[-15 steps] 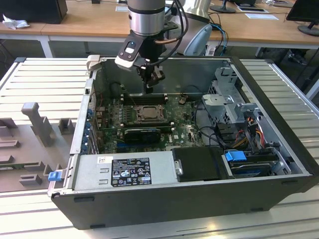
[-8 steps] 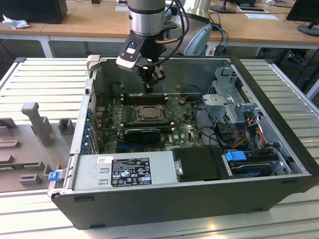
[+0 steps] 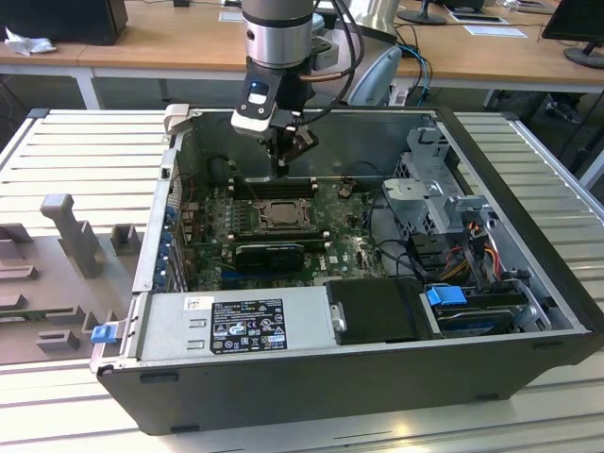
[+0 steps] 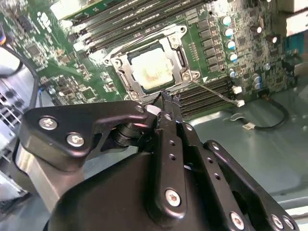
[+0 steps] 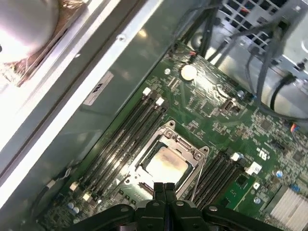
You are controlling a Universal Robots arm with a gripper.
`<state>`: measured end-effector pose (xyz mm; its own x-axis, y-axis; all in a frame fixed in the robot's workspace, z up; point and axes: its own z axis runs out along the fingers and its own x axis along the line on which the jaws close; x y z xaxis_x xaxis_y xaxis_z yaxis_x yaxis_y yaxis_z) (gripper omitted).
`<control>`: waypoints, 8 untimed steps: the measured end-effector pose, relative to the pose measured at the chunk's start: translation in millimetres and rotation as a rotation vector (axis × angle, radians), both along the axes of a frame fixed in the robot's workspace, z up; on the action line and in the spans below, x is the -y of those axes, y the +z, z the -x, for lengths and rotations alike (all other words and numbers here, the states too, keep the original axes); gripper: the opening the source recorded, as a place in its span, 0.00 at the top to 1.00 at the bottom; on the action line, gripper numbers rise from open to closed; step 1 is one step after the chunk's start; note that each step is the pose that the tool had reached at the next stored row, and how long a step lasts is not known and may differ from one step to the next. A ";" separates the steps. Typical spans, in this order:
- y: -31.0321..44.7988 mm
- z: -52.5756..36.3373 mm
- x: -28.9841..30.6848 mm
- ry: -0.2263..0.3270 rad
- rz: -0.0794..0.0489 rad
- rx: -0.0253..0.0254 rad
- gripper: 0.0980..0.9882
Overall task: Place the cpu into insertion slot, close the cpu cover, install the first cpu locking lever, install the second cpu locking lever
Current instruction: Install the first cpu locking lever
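The cpu (image 4: pixel 151 70) (image 5: pixel 166 163), a square chip with a pale metal top, lies flat in the insertion slot (image 3: pixel 280 215) on the green board. The silvery cpu cover (image 4: pixel 126 72) (image 5: pixel 190 151) frames it, lying down around the chip. A thin metal lever (image 4: pixel 214 91) (image 5: pixel 198 175) runs along one side of the socket; I cannot tell whether it is latched. My gripper (image 3: pixel 280 170) (image 4: pixel 168 97) (image 5: pixel 164 186) hangs just above the socket's edge, at its far side in the exterior view, with its fingers pressed together and nothing between them.
Long black memory slots (image 5: pixel 130 134) flank the socket. A black card (image 3: pixel 269 253) lies nearer the front of the case. The power supply (image 3: pixel 236 321), drive cage (image 3: pixel 425 198) and cables (image 3: pixel 472 245) fill the exterior view's right and front. The case walls (image 3: pixel 311 142) close in all round.
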<state>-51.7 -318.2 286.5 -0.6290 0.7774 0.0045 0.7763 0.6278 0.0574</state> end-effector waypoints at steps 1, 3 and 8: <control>0.0 0.0 0.0 0.037 0.000 0.0000 0.99; -0.1 0.0 0.0 0.085 0.000 0.0000 0.99; -0.3 0.6 1.1 0.143 0.000 0.0001 0.99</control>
<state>-52.3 -319.2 286.2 -0.7337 0.6795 0.0045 0.6785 0.7323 0.0576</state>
